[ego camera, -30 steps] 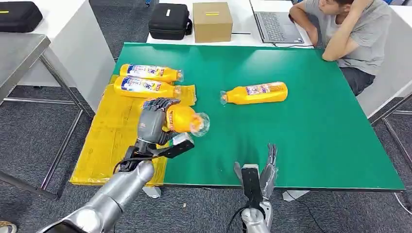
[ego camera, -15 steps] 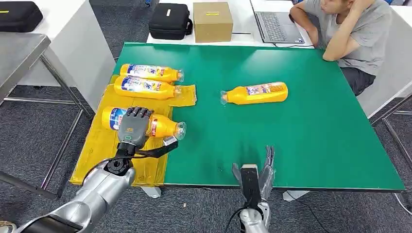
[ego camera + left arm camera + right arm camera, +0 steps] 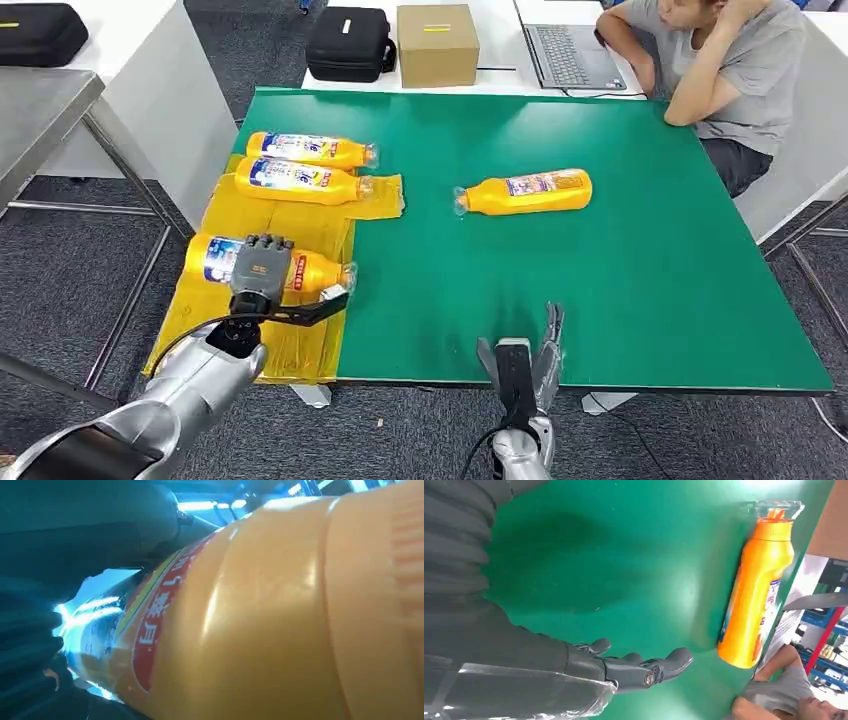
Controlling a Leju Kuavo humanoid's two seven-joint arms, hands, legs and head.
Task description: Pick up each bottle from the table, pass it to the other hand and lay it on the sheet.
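My left hand (image 3: 261, 267) wraps its dark fingers around a glossy orange plastic bottle (image 3: 310, 271) held sideways over the crinkled yellow sheet (image 3: 225, 310). Two more bottles (image 3: 300, 165) lie on the sheet's far end. A fourth bottle (image 3: 525, 192) rests on the smooth green desk (image 3: 620, 270). My right hand (image 3: 535, 362) hangs released, fingers straight, at the desk's near edge.

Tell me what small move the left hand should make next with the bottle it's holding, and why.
Probably keep the left hand closed and lower the bottle to the sheet: the bottle it grips is still held sideways over the yellow sheet, below the two bottles laid there.
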